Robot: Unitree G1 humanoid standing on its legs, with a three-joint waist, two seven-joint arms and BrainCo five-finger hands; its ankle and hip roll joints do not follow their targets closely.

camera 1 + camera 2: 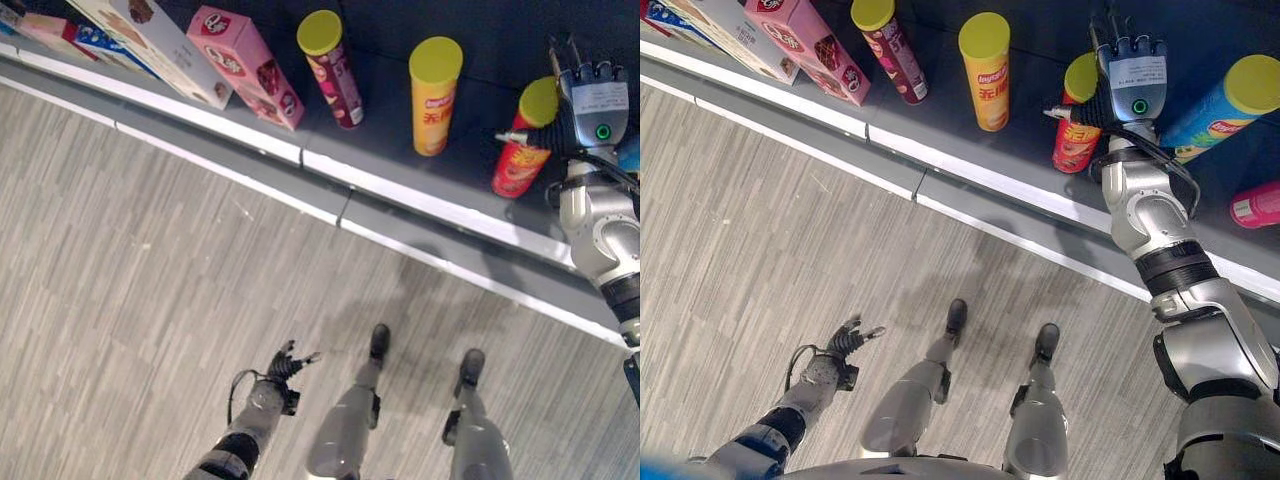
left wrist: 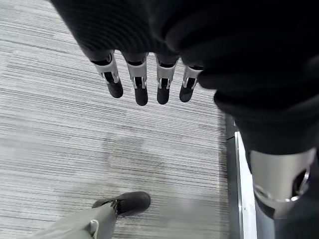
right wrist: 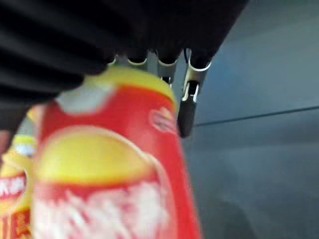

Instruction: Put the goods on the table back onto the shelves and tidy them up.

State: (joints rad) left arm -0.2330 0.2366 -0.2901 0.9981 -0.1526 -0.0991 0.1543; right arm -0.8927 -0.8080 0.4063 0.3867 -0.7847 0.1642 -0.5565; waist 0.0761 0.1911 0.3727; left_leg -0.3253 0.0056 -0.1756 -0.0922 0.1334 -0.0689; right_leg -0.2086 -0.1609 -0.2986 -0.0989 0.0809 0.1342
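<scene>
Step in hand: the right robot hand (image 1: 1137,75) is at the red cardboard crisp tube with a yellow lid (image 1: 1077,120), which stands on the dark grey shelf (image 1: 940,130); I judge it is being set in place or straightened in the row.
Right robot hand: its thumb lies across the tube's near side and the fingers (image 3: 186,107) reach past the far side, and it is opening to let go of the tube, just under the lid.
Left robot hand: the left robot hand (image 1: 285,362) hangs low over the striped grey floor (image 1: 130,290), fingers (image 2: 141,84) straight and apart, holding nothing.
Doing it well: keep the tube upright and let its base sit flat on the shelf before loosening the fingers; draw the hand straight back, since a sideways pull could tip it.
Neighbours on one side: the yellow crisp tube with a yellow lid (image 1: 986,70) stands near, then the dark red tube with a yellow lid (image 1: 888,45), then the pink cardboard box (image 1: 812,45) and the white cardboard box (image 1: 150,40).
Neighbours on the other side: the blue tube with a yellow lid (image 1: 1225,105) stands just beside the hand, and a pink tube (image 1: 1255,205) stands further on.
In the way: the blue tube is closest to the wrist and the likeliest to be knocked on withdrawal.
</scene>
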